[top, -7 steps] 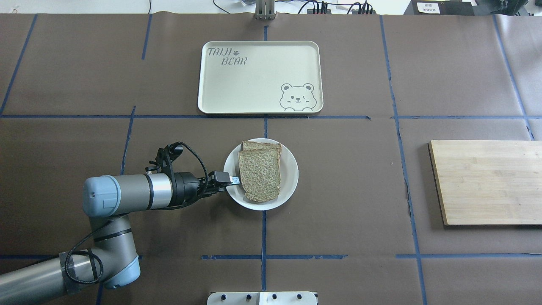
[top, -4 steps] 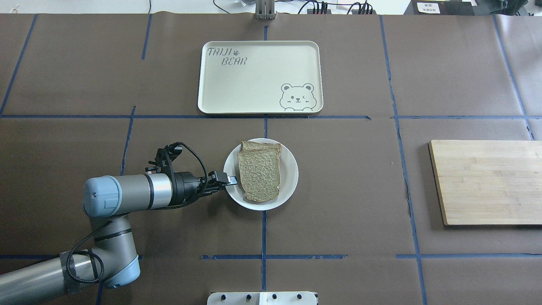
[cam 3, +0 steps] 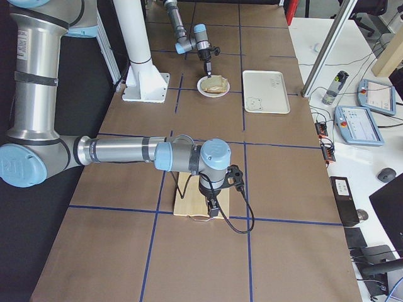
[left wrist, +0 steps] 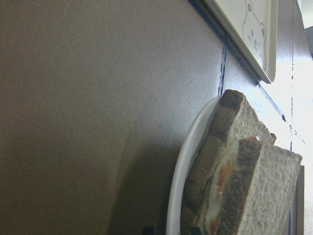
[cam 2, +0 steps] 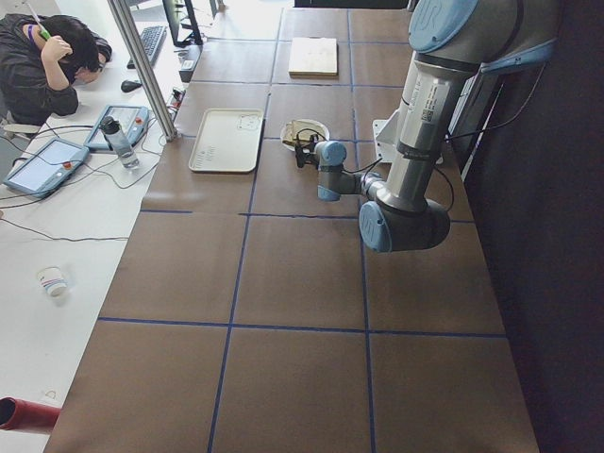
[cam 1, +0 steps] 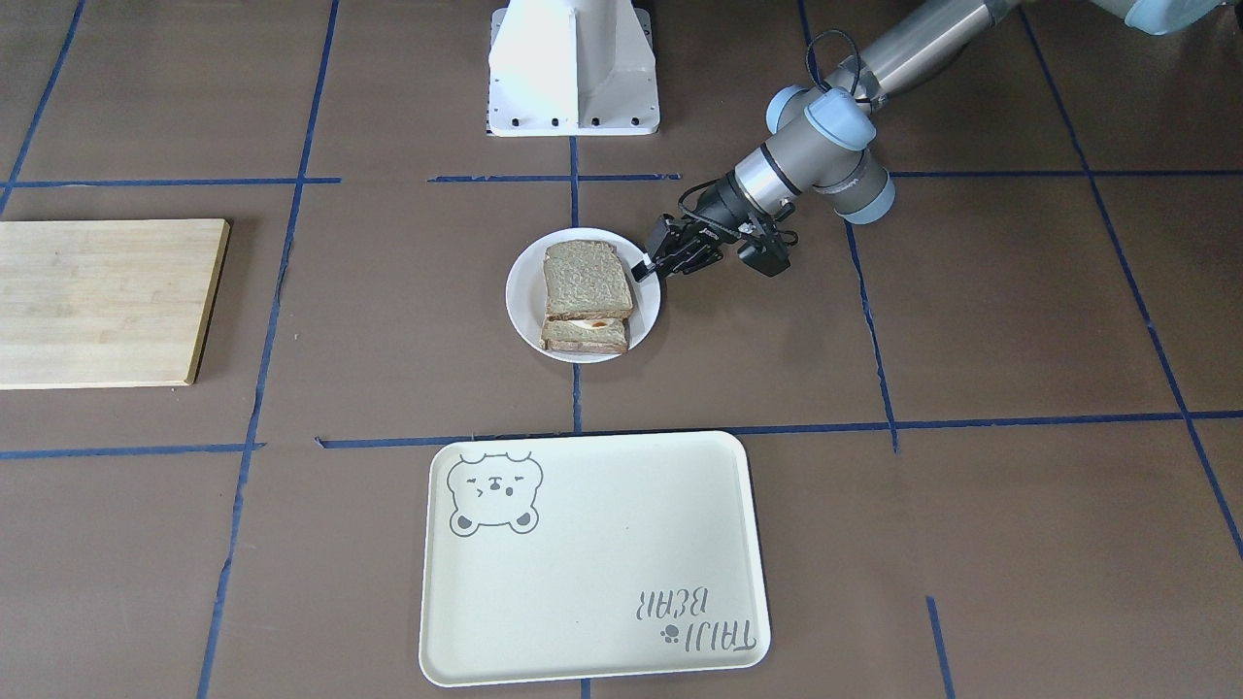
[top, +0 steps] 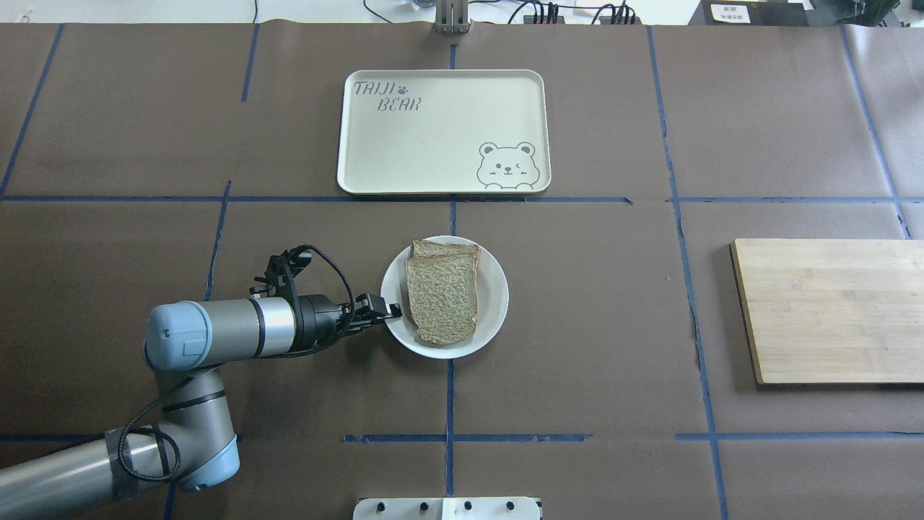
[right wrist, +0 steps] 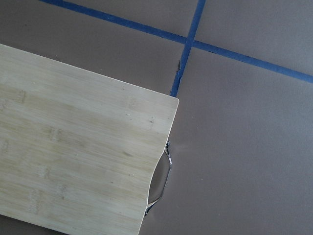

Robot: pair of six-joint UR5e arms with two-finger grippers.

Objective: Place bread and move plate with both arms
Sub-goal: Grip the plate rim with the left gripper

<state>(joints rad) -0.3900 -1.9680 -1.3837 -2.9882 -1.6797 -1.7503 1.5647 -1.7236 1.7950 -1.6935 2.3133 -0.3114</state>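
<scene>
Matt brown paper covers the surface (top: 592, 325). On it are a glossy white round plate (top: 498, 296), two coarse, porous brownish-grey bread slices (top: 442, 300), a smooth cream rectangular plastic tray (top: 433, 137), and a pale grained wooden board (top: 830, 310) with a shiny metal handle (right wrist: 169, 164).

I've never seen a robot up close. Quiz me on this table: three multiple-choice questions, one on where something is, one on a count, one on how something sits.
1. Where is the left claw?
A. over the tray
B. by the rim of the plate
C. over the wooden board

2. How many bread slices are on the plate?
A. one
B. two
C. four

3. How does the top slice sit?
A. standing on edge
B. lifted in the claw
C. flat on the lower slice

Answers:
1 B, the claw's tip is at the plate's edge on the robot's left side.
2 B, one slice is stacked on another.
3 C, it lies flat and nothing grips it.
</scene>
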